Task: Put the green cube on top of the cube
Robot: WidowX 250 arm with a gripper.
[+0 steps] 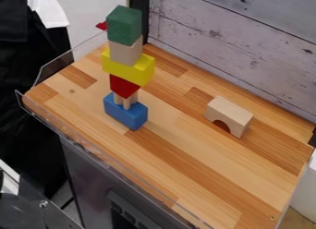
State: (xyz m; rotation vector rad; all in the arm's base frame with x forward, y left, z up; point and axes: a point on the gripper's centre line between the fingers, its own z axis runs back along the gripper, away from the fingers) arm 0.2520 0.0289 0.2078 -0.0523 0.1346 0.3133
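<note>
The green cube [124, 25] sits at the top of a block tower on the left part of the wooden table, turned slightly relative to the block under it. It rests on a plain wooden cube [126, 52]. Below that come a yellow block [128, 67], a red block [123, 86], small light wooden pieces [128, 100] and, at the bottom, a blue block [126, 112] on the tabletop. The tower stands upright.
A plain wooden arch block [229, 116] lies on the right part of the table [167, 152]. Clear raised edging [68, 62] runs along the table's left side. A whitewashed plank wall [240, 48] stands behind. A small red object [102, 26] shows behind the tower.
</note>
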